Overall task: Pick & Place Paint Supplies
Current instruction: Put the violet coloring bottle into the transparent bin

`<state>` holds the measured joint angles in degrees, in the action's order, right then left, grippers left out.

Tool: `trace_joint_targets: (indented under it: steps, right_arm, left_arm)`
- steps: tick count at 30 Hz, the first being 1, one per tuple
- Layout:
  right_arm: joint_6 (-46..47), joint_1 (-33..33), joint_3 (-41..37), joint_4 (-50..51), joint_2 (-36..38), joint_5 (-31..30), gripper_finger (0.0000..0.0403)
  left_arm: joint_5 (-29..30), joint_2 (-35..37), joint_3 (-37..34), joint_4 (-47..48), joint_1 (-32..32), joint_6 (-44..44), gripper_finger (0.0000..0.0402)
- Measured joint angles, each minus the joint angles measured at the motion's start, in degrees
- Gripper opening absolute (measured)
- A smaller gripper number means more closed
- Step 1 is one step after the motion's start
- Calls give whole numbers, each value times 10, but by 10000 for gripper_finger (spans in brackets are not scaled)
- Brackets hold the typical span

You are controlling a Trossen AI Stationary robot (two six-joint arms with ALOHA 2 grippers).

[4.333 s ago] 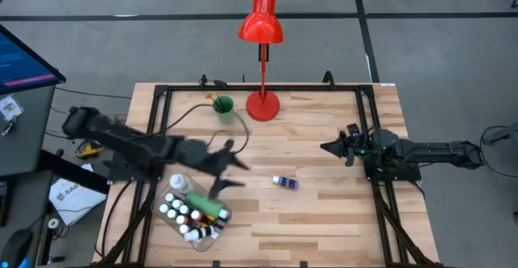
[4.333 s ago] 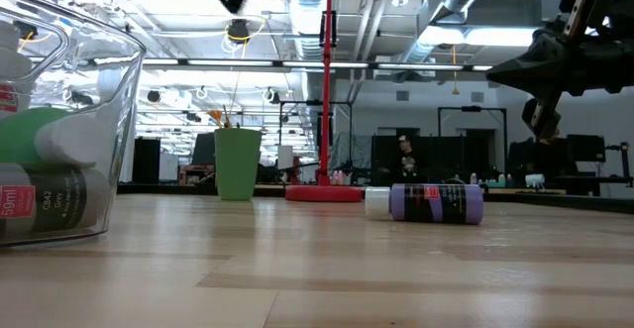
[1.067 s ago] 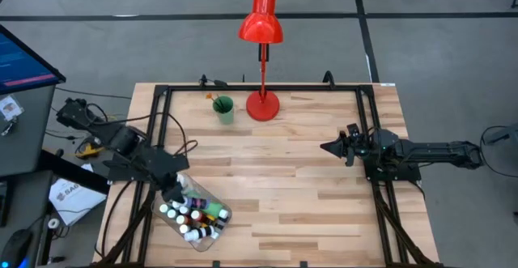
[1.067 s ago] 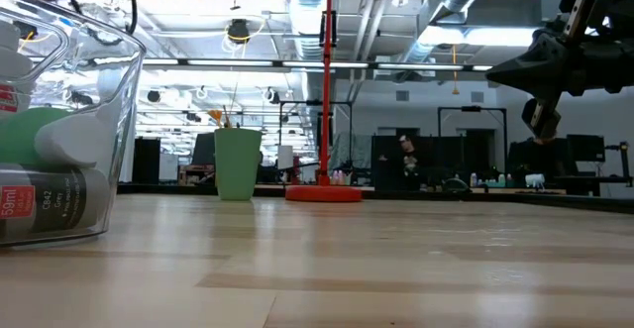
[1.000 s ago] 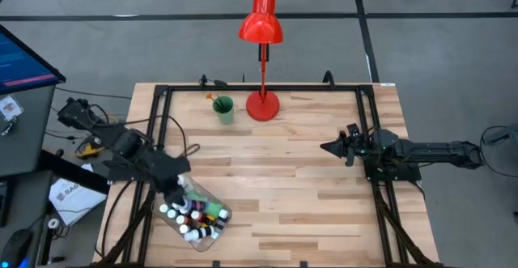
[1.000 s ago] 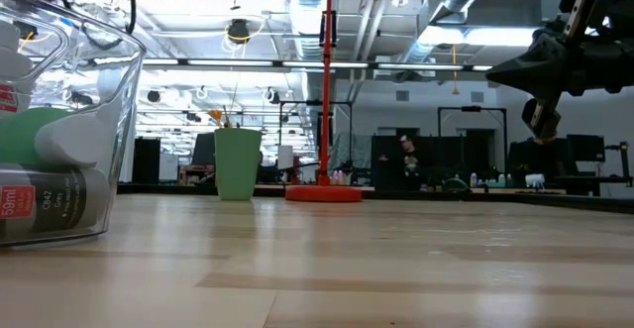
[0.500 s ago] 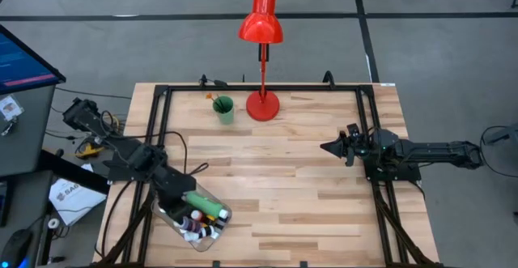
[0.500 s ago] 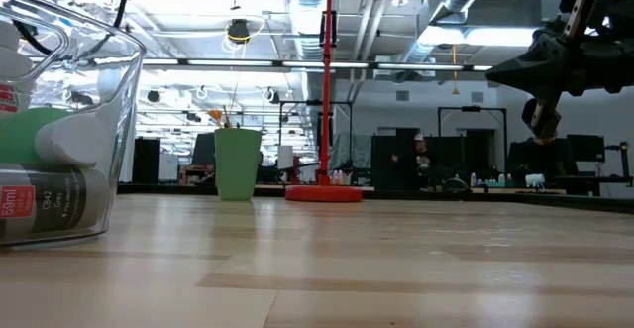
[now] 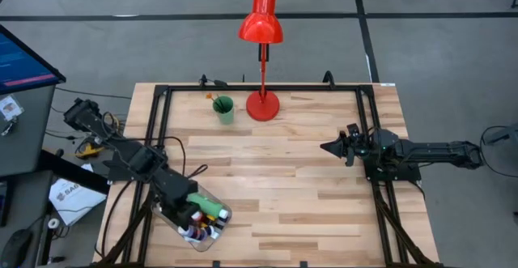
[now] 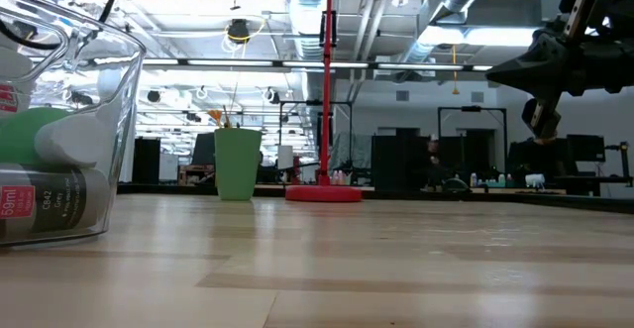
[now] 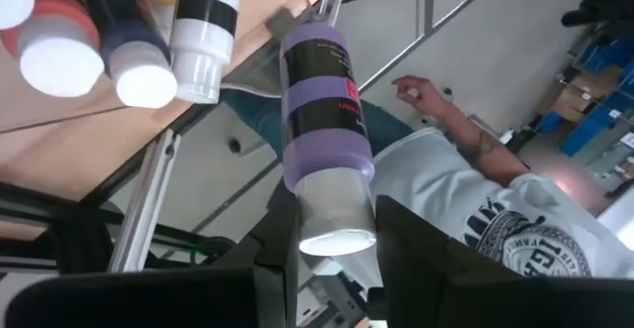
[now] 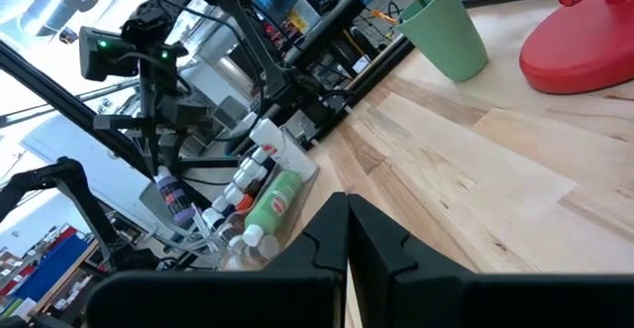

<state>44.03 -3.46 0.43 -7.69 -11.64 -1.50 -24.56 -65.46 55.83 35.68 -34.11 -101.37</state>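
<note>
My left gripper (image 9: pixel 181 205) hangs over the clear tray (image 9: pixel 220 226) at the table's near left, shut on a purple paint bottle (image 11: pixel 325 100) with a white cap. The bottle (image 12: pixel 177 201) hangs above the tray. Inside the tray lie a large green bottle (image 9: pixel 207 206) and several small white-capped bottles (image 11: pixel 59 62), partly hidden by the arm. My right gripper (image 9: pixel 325 147) is shut on nothing and hovers above the table's right side. My left gripper pinches the purple bottle's white cap end (image 11: pixel 337 214) between its two fingers (image 11: pixel 421 259). The fingers point down at a slant, in line with the bottle. The bottle hangs below them, cap up, clear of the table and over the tray.
A green cup (image 9: pixel 223 108) with brushes and a red desk lamp (image 9: pixel 262 104) stand at the table's far edge. Bare wood lies between the tray and my right gripper. A person in a white T-shirt (image 11: pixel 495 209) shows beyond the table.
My left gripper has carried the purple bottle toward the table's near edge and to the left. It now stands over the tray and hides most of the white caps there. It has closed on the bottle.
</note>
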Motion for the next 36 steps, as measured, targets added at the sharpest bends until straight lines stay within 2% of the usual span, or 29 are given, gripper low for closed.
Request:
trace_joint_targets:
  steps: [6,15,21,36]
  right_arm:
    - [0,0,0,1,0,0,0]
    - [0,0,0,0,0,0,0]
    - [0,0,0,0,0,0,0]
    - [0,0,0,0,0,0,0]
  left_arm:
    - [-4,-21,0,-14,0,-32,83]
    - [-83,-77,0,-43,5,-39,86]
    - [-89,-104,-1,-46,16,-25,101]
    - [-89,-136,-1,-63,27,-25,106]
